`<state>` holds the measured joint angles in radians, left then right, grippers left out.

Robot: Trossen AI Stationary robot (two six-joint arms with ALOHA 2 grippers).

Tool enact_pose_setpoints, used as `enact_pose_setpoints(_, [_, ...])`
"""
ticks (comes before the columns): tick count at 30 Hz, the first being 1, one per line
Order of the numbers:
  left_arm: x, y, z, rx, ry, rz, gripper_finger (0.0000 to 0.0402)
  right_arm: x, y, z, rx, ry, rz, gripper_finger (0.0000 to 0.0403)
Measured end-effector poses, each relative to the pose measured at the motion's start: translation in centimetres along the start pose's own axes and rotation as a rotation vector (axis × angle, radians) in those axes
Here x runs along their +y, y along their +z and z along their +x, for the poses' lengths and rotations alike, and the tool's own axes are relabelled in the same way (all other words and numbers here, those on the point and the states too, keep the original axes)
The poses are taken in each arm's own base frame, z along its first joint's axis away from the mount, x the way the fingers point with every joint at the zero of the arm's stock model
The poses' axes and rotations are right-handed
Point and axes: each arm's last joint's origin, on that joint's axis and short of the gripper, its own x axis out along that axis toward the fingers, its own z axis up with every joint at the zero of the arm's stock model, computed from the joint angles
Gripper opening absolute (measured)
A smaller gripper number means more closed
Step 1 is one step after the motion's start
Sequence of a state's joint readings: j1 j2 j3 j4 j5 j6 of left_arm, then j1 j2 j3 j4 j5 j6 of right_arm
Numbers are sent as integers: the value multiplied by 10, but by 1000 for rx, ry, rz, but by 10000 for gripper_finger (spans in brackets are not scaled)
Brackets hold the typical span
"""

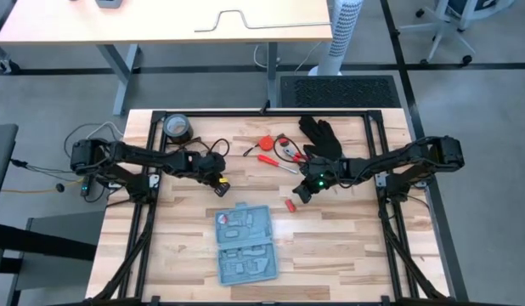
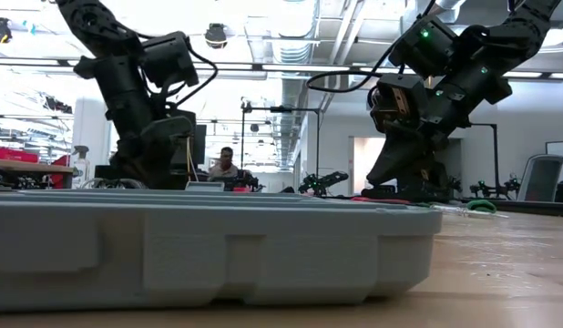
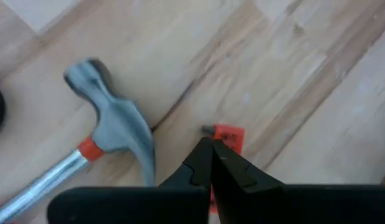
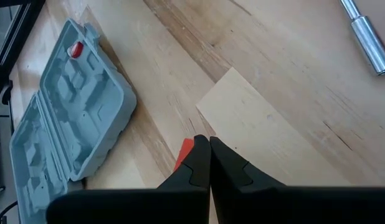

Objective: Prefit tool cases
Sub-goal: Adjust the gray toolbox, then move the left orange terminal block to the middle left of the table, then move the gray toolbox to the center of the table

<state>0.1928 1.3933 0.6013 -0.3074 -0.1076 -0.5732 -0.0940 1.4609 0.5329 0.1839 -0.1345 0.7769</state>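
right gripper (image 4: 209,144) closed — near tool case (image 4: 68,118)

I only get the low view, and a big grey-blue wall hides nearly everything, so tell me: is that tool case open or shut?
Observer: Open. From above, the tool case lies flat on the table with both halves facing up.
Operator: Ooh! Is anything inside it yet?
Observer: Yes, in the right wrist view one small red piece sits in a slot near a corner of the case.
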Motion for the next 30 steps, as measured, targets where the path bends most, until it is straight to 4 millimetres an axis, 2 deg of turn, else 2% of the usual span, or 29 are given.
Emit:
enact_pose_setpoints(8, [-2,-14,0,104,-21,17,0,0,0,0,1,-1,-15,8])
enact_pose_setpoints(18, [-13,-45,-9,356,-69,92,0,-2,-4,0,45,-17,-21,8])
enact_pose_setpoints(25, [-12,-70,-41,477,-32,110,0,6,-8,-6,73,20,-42,8])
enact_pose_setpoints(30, [-11,-79,-75,381,-66,59,0,19,-13,-17,58,65,-79,8])
